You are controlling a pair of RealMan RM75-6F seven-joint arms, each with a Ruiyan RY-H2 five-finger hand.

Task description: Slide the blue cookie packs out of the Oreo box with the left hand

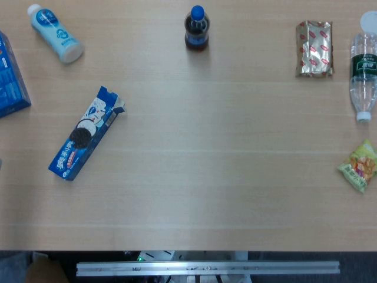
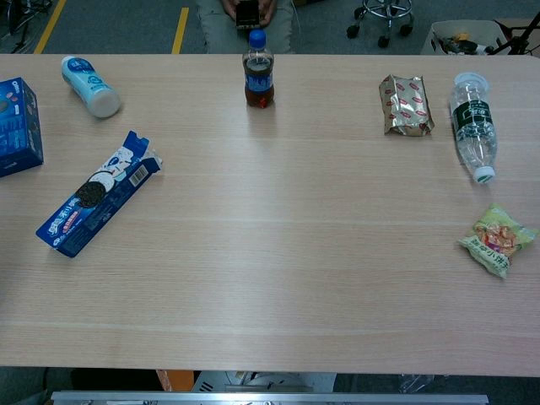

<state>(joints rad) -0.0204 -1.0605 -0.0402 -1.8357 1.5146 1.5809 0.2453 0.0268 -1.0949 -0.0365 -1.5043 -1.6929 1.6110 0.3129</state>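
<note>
The Oreo box [image 1: 85, 134] [image 2: 97, 194] lies flat on the left part of the wooden table, long and blue, slanted with its opened flap end pointing up and to the right. No blue cookie packs show outside it; whatever is inside is hidden. Neither hand appears in the head view or the chest view.
A larger blue box [image 1: 10, 79] [image 2: 18, 125] sits at the left edge, a white bottle [image 1: 56, 33] [image 2: 91, 85] lies behind it. A cola bottle [image 1: 197, 28] [image 2: 258, 70] stands at the back. A gold pack [image 1: 314, 48], water bottle [image 1: 363, 71] and snack bag [image 1: 360, 167] lie right.
</note>
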